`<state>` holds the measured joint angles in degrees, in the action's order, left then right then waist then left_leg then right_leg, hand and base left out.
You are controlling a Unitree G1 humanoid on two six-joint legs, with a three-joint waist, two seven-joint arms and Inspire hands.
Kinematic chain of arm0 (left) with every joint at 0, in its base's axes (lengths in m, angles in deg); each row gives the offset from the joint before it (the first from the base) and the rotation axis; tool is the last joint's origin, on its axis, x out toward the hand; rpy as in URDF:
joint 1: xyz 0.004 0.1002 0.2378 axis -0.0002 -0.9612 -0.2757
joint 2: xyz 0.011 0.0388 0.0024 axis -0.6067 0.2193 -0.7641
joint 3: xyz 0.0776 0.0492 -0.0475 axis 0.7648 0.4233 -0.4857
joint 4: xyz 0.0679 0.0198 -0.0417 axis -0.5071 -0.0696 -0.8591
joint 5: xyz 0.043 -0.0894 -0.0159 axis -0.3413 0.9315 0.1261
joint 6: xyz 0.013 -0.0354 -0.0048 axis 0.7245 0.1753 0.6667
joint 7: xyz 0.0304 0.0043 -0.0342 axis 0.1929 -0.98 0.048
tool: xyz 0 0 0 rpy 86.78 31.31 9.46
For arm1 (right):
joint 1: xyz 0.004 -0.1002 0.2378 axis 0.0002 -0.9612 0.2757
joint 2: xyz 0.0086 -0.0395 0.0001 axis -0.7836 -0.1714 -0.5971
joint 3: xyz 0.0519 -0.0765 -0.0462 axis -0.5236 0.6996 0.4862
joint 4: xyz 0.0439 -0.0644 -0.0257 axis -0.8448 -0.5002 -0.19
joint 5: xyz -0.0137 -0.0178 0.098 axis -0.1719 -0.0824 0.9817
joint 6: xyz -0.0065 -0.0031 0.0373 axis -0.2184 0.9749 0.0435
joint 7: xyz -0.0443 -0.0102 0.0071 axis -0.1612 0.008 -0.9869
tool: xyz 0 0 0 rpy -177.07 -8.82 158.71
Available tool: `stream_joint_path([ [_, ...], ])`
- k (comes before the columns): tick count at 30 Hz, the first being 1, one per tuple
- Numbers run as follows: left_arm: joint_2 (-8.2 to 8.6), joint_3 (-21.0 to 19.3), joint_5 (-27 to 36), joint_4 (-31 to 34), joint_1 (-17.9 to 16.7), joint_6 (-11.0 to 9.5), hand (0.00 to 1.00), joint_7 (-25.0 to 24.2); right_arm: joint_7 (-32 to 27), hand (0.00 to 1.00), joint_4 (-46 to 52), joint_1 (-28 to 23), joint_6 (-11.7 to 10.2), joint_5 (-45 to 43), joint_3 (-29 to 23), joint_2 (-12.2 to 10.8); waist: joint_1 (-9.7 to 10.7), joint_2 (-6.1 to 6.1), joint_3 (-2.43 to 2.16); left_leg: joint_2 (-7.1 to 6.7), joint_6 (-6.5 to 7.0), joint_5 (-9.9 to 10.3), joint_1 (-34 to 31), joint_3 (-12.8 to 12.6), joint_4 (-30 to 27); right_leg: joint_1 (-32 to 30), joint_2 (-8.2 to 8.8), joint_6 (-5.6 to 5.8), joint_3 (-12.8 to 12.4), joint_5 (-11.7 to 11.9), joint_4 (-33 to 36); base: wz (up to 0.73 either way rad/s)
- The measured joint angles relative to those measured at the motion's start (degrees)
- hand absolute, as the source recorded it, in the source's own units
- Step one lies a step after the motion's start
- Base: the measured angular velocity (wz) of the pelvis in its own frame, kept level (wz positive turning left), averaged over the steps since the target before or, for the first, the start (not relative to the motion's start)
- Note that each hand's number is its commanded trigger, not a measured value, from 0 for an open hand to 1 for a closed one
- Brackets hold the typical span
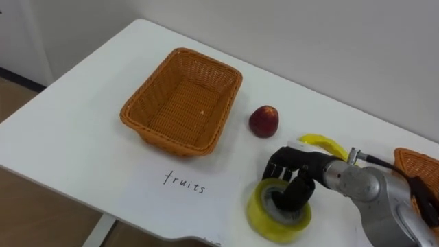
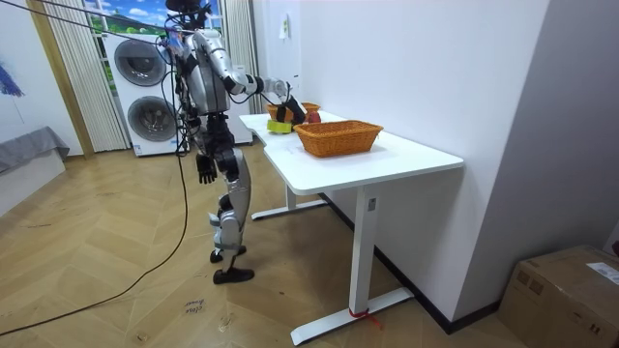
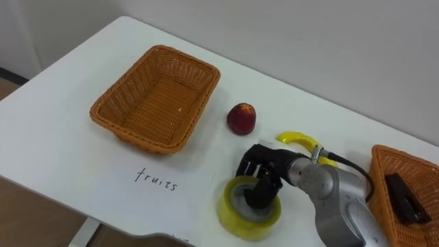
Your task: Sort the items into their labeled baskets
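Note:
My right hand rests on a yellow tape roll near the table's front edge. Its thumb reaches down into the roll's hole and its fingers curl over the rim. A red apple lies just beyond the hand, and a yellow banana shows behind the wrist. The empty wicker fruit basket stands to the left, above a handwritten label. A second wicker basket at the right edge holds a dark object. In the room view my left hand hangs at my side.
The white table stands against a pale wall, with its left end and front edge close by. In the room view I stand at the table's long side, with washing machines behind me and a cardboard box on the floor at the room view's right.

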<state>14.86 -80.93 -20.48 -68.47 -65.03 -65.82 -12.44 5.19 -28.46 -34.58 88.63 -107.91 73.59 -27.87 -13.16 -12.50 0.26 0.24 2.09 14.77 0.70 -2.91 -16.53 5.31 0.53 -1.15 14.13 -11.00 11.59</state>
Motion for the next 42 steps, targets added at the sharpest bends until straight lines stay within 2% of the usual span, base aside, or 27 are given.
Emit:
stream_joint_path([
  [4, 0.59, -1.2, -0.1, -0.4, -0.4, -1.2, 0.0, 1.6, -1.3, 1.0, 1.7, -2.6, -1.3, 2.5, -2.7, 0.0, 0.4, 0.81, 0.35, 0.03, 0.06, -0.1, 0.0, -0.5, 0.3, -0.3, 0.05, 0.01, -0.1, 0.0, 0.0, -0.09],
  [8, 1.68, -2.2, 0.0, -0.7, -1.0, -1.7, 0.0, 2.8, -3.3, 1.0, 3.3, -5.2, -2.0, 4.1, -5.6, 0.1, 0.5, 2.3, 0.34, 0.07, 0.18, -0.2, 0.6, -1.8, 1.2, -0.7, 0.11, 0.01, -1.5, 0.0, 0.1, -0.14],
  [11, 2.18, -4.2, -0.2, -2.4, -1.3, -2.1, 0.0, 3.0, -5.0, 1.0, 4.8, -6.8, -2.1, 4.8, -8.0, 0.1, 2.1, 3.01, 0.12, 0.05, 0.22, -0.3, 1.1, -2.2, 1.9, -0.5, 0.19, 0.02, -1.6, 0.0, 0.1, -0.07],
  [14, 2.58, -4.9, -0.3, -2.4, -2.4, -2.4, 0.0, 3.0, -7.3, 1.0, 7.1, -7.6, -2.6, 5.9, -10.4, 0.1, 3.7, 3.0, 0.05, 0.23, 0.21, -0.3, 2.0, -2.9, 2.5, -0.2, 0.29, 0.02, -2.7, 0.0, 0.1, -0.13],
  [17, 2.78, -5.1, -0.3, -2.5, -2.5, -3.1, 0.0, 3.0, -9.5, 1.0, 8.9, -7.7, -4.2, 7.7, -13.3, 0.1, 5.3, 2.9, -0.03, 0.17, 0.2, -0.3, 2.5, -2.8, 2.6, 0.1, 0.28, 0.03, -2.9, 0.0, 0.0, -0.01],
  [22, 3.38, -5.1, -0.3, -2.2, -2.4, -4.1, 0.0, 3.8, -14.1, 1.0, 9.4, -7.7, -4.7, 12.1, -17.6, 0.1, 6.4, 3.04, -0.02, 0.06, 0.28, -0.3, 3.5, -3.1, 3.0, 0.8, 0.14, 0.04, -3.3, 0.0, 0.0, -0.03],
  [28, 4.96, -5.1, -0.3, -2.6, -3.0, -3.7, 0.0, 4.0, -18.2, 1.0, 9.8, -7.7, -5.0, 12.6, -20.9, 0.1, 7.2, 4.3, -0.01, 0.07, 0.28, -0.3, 4.1, -3.3, 2.9, 1.3, 0.33, 0.07, -3.3, 0.0, 0.0, -0.01],
  [33, 6.03, -5.1, -0.3, -2.6, -4.7, -3.8, 0.0, 4.0, -22.5, 1.0, 9.8, -7.6, -6.2, 13.3, -24.6, 0.1, 8.3, 5.06, 0.08, 0.13, 0.2, -0.3, 3.7, -3.3, 2.9, 1.1, 0.41, 0.07, -3.2, 0.0, 0.0, 0.0],
  [37, 6.42, -5.1, -0.3, -2.6, -4.9, -3.8, 0.0, 4.0, -25.1, 1.0, 9.8, -7.7, -6.4, 13.2, -25.1, 0.1, 9.1, 5.34, 0.02, 0.15, 0.19, -0.3, 3.4, -3.3, 2.8, 0.7, 0.35, 0.07, -3.3, 0.0, 0.1, 0.0],
  [38, 6.42, -5.1, -0.3, -2.6, -5.0, -3.8, 0.0, 4.0, -25.4, 1.0, 9.8, -7.7, -6.7, 13.2, -25.3, 0.1, 9.8, 5.46, -0.04, 0.15, 0.2, -0.3, 3.4, -3.2, 2.8, 0.8, 0.38, 0.07, -3.2, 0.0, 0.1, 0.0],
  [42, 6.31, -5.6, -0.4, -2.5, -5.0, -4.1, 0.0, 3.9, -27.2, 1.0, 9.7, -7.7, -7.1, 15.3, -28.0, 0.1, 10.5, 6.0, -0.12, 0.08, 0.23, -0.3, 3.5, -3.2, 3.0, 0.8, 0.46, 0.07, -3.2, 0.0, 0.1, 0.0],
])
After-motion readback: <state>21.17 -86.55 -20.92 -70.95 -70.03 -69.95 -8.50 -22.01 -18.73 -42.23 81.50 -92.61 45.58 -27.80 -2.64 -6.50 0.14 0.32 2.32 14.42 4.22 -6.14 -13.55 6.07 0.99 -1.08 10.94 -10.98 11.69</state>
